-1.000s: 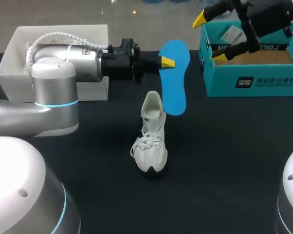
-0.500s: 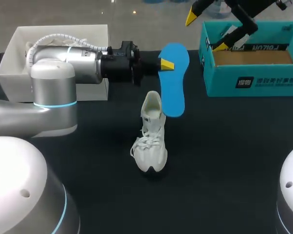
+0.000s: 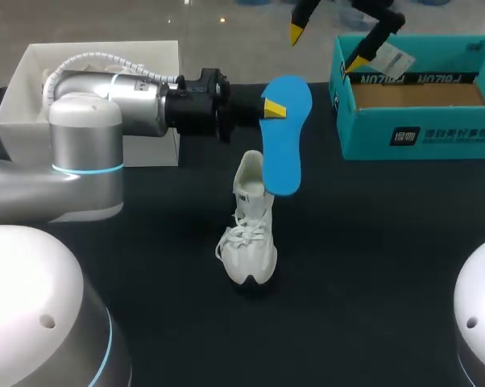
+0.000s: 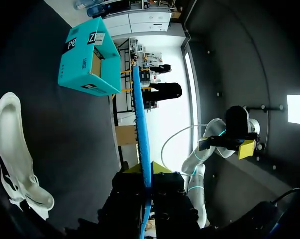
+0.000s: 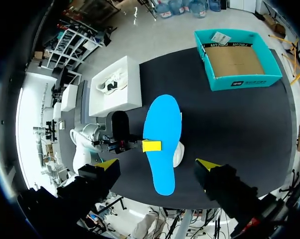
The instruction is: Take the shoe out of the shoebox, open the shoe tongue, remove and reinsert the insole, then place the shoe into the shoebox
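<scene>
A white shoe [image 3: 249,234] is standing upright on its sole near the middle of a black desk [image 3: 371,242], so it is already out of the teal shoebox [image 3: 420,133]. The box is sitting open at about 2 o'clock from the shoe, with only a paper tag showing inside. The blue insole [image 3: 283,133] is also out. It is hanging in the air at 12 o'clock from the shoe, its lower end just over the shoe's heel opening. Whether the tongue is pulled open cannot be told from here.

By this reckoning, reinserting the insole and returning the shoe to the shoebox are the steps left.

The left fingers [image 3: 275,108] are reaching in from 9 o'clock and are closing narrowly on the insole's edge near its upper end, one yellow tip on each face. The right fingers [image 3: 296,33] are hanging high over the desk's far edge, beside the shoebox, spread wide apart and holding nothing.
</scene>
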Available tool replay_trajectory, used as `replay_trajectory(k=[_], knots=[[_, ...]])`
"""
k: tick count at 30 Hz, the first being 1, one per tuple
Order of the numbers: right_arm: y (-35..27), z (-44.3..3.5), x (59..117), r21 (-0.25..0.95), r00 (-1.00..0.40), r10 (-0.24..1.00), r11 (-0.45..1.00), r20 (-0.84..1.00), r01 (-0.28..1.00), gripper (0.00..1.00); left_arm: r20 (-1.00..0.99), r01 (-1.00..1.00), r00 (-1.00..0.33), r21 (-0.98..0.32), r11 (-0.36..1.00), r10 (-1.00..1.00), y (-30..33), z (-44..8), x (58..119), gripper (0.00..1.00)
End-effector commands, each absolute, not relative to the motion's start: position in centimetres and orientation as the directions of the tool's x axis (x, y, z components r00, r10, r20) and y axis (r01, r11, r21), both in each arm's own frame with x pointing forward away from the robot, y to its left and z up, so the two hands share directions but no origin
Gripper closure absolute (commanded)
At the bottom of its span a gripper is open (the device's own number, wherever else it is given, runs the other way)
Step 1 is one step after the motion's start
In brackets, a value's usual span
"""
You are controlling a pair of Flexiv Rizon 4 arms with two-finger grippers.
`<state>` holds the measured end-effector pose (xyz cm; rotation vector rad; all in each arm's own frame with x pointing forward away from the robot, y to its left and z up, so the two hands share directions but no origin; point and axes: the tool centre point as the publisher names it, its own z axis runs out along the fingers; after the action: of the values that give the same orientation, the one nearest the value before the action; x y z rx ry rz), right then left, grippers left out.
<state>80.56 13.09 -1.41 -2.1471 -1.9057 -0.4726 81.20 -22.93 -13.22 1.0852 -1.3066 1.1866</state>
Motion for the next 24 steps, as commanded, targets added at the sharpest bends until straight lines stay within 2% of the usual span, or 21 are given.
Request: replay_trajectory(k=[1,13,24], knots=[[13.8,-1.5,80.5,0.048,0.112,0.961,-0.128,0.255,0.991,0.0,0.997,-0.992,-0.069,-0.07,0.105,0.016,-22.9,-13.3,81.4,1.0],[16.6,-2.9,81.3,0.023,0.066,0.968,-0.073,0.242,0.997,0.0,0.998,-0.994,-0.066,-0.067,0.088,0.016,-22.7,-13.5,81.5,1.0],[18.5,-4.6,80.8,0.031,-0.004,0.993,0.001,0.115,1.0,0.0,0.998,-0.994,-0.064,-0.065,0.083,0.012,-22.6,-13.5,81.7,1.0]])
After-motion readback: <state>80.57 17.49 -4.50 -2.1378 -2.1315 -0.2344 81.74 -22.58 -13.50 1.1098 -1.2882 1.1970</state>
